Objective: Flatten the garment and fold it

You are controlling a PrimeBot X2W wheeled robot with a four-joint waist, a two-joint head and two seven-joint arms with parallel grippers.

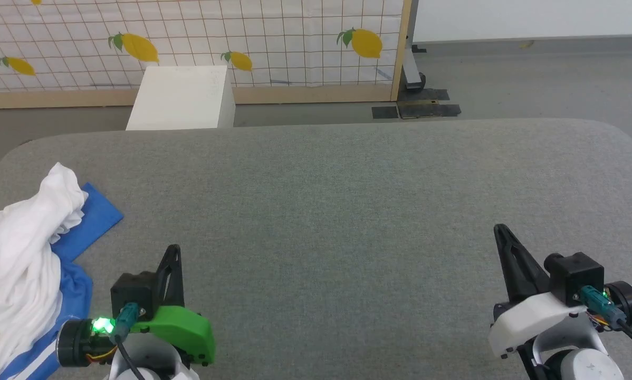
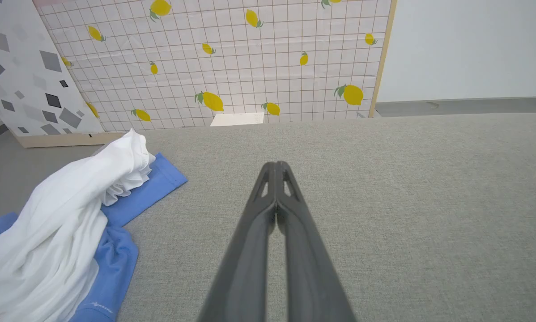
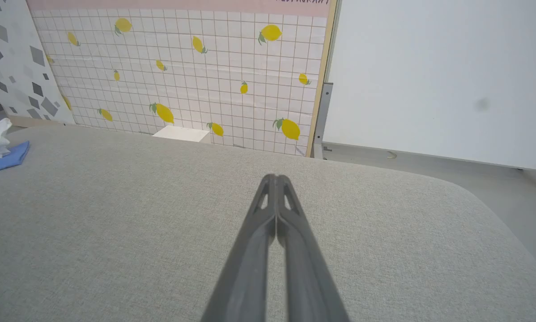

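Station condition: the soft white T-shirt garment with bright blue sleeves and blue-and-white striped trim (image 1: 15, 253) is lying crumpled in a heap at the left edge of the grey fabric-covered table with rounded corners (image 1: 347, 200). The white body is bunching up over the blue parts, and one blue sleeve is spreading flat on the cloth toward the table's middle. A small part of a print is showing at the heap's near end; its detail cannot be made out.

The left gripper with two long dark fingers (image 1: 174, 249) is hovering near the garment, on its right, apart from it. Its jaws are pressing together on nothing.

The right gripper (image 1: 500, 229) is hovering over bare cloth at the table's right side, well apart from the garment. Its jaws are likewise pressing tight together, gripping nothing.

Beyond the far edge, a white rectangular box (image 1: 181, 97) is standing against a white grid-patterned panel printed with yellow lemons (image 1: 274, 42).
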